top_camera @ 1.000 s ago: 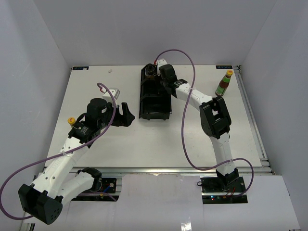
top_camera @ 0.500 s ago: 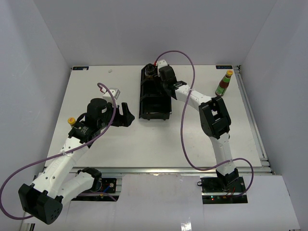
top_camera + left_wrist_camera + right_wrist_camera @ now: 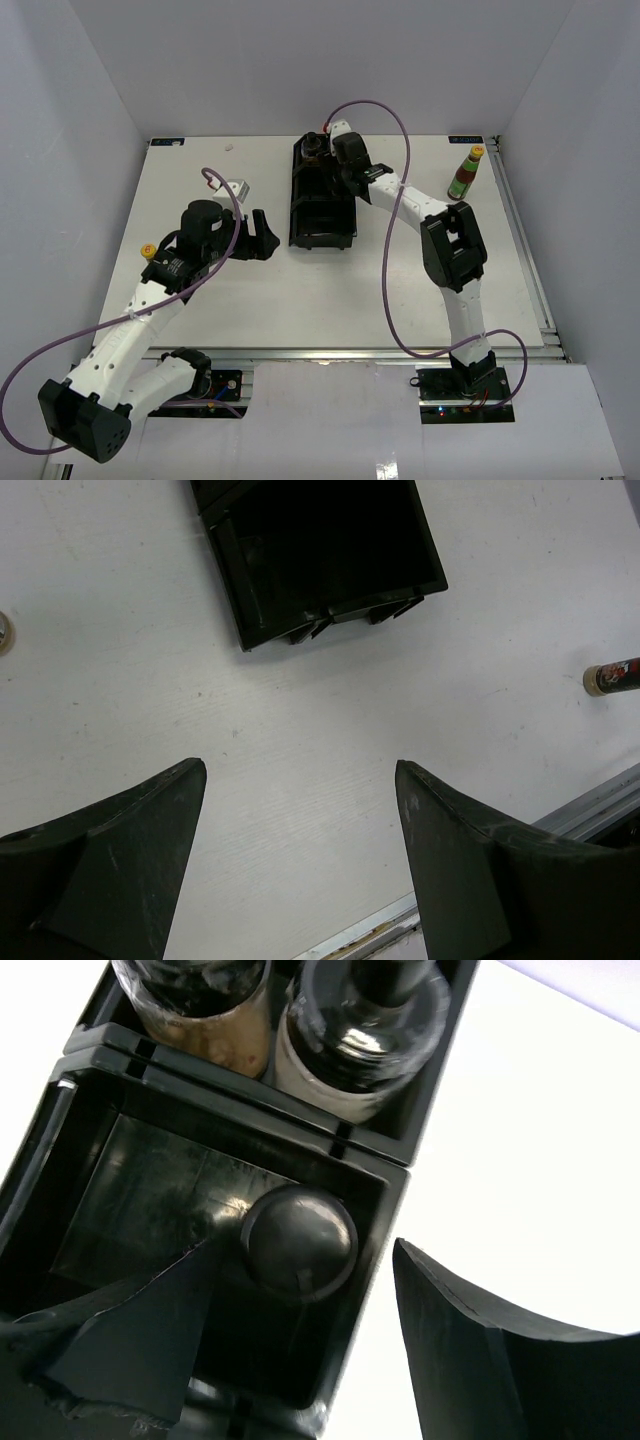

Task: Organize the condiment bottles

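Behind the left jaws: slim bottle with a yellow-orange cap (image 3: 148, 252), just beside the white left arm (image 3: 140, 305) and well apart from the jaws; its body is hidden.
Left jaws: apart, holding nothing; dark fingers (image 3: 110, 870) over the bare white desk (image 3: 290, 290).
Ahead of the left jaws: near end of the long black compartmented plastic tray (image 3: 320, 560), apart from the fingertips.
Right jaws: apart, clamped on nothing; broad dark fingers (image 3: 500, 1360) straddle the tray's side wall, one inside a compartment, one outside over the desk.
Between the right jaws: short black-capped jar (image 3: 300, 1240), upright in that compartment; the inner finger is just beside the cap.
Beyond the right jaws: two glass jars, one with tan contents (image 3: 205, 1010) and one with pale contents (image 3: 360, 1040), side by side in the next compartment.
Right of the right jaws: tall slim red-brown sauce bottle with a green label (image 3: 463, 175), upright on the desk, well apart.
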`<state>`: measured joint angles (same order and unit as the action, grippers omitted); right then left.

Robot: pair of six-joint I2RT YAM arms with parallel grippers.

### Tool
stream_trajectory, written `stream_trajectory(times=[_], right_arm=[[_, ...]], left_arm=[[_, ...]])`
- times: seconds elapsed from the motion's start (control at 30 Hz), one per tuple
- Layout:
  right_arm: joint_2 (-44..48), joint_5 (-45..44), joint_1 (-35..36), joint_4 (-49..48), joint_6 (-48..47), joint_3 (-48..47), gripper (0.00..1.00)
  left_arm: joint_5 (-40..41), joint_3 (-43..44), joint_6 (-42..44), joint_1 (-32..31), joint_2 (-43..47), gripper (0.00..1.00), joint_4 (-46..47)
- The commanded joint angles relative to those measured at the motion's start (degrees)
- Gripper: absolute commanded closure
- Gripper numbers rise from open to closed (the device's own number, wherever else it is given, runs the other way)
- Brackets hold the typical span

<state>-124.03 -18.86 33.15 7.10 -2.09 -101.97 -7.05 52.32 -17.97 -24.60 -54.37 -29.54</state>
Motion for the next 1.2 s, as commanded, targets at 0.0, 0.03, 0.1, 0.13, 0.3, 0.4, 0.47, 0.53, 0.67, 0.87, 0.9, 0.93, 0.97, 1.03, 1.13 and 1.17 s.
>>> stream_trajectory(times=[0.0, 0.03, 0.1, 0.13, 0.3, 0.4, 0.47, 0.53, 0.67, 0.87, 0.9, 0.93, 0.97, 1.03, 1.13, 1.17], right_arm=[[12.5, -4.1, 0.2, 6.2, 1.6, 0.0, 0.23], [13.8, -5.6, 0.1, 7.2, 2.0, 1.7, 0.23], [19.1, -7.5, 0.1, 10.4, 4.9, 5.3, 0.22], [21.4, -8.5, -0.1, 11.7, 6.0, 8.3, 0.22], [32.2, -13.1, -2.2, 19.0, 16.1, 19.3, 0.19], [41.9, -13.1, -6.4, 24.3, 26.5, 27.9, 0.18], [46.9, -11.3, -9.6, 25.8, 31.5, 33.5, 0.19], [52.5, -8.9, -13.8, 27.2, 36.0, 39.9, 0.20], [60.4, -12.3, -17.5, 29.8, 38.9, 46.1, 0.21], [64.9, -15.9, -20.0, 36.8, 41.1, 48.3, 0.22], [65.4, -16.1, -20.0, 37.7, 41.2, 49.0, 0.22], [66.0, -16.6, -20.0, 38.3, 41.5, 49.5, 0.22], [66.5, -17.2, -20.0, 38.9, 41.8, 49.9, 0.22], [67.3, -17.4, -20.0, 39.8, 41.8, 50.7, 0.22], [69.0, -14.1, -20.0, 39.1, 41.6, 53.1, 0.22], [69.4, -13.1, -20.1, 38.5, 41.3, 53.8, 0.22]], left_arm=[[0.2, 3.4, -1.1, -0.2, -1.1, 0.13, 0.1], [0.0, 4.0, -1.6, -0.2, -1.8, 0.13, 0.1], [-0.3, 5.3, -2.4, -0.1, -2.9, 0.13, 0.0], [-0.5, 5.7, -3.2, -0.2, -3.6, 0.13, -0.1], [-1.5, 4.6, -5.4, -0.2, -5.7, 0.13, 1.8], [-1.7, 3.9, -7.0, -0.2, -8.2, 0.12, 3.6], [-1.6, 3.6, -7.9, -0.2, -10.1, 0.13, 3.8], [-1.6, 3.0, -8.9, -0.2, -12.1, 0.13, 4.1], [-1.5, 1.2, -9.8, -0.2, -13.3, 0.13, 5.0], [-0.1, 0.7, -9.9, -0.2, -13.1, 0.13, 4.6], [-0.1, 0.8, -9.9, -0.2, -13.2, 0.13, 4.6], [-0.1, 0.8, -10.0, -0.1, -13.3, 0.13, 4.5], [-0.2, 0.8, -10.0, -0.1, -13.3, 0.13, 4.4], [-0.6, 0.7, -10.2, -0.2, -13.4, 0.13, 4.6], [-1.4, 0.0, -10.6, -0.2, -13.4, 0.13, 5.0], [-1.4, -0.2, -10.8, -0.2, -13.4, 0.13, 5.1]])
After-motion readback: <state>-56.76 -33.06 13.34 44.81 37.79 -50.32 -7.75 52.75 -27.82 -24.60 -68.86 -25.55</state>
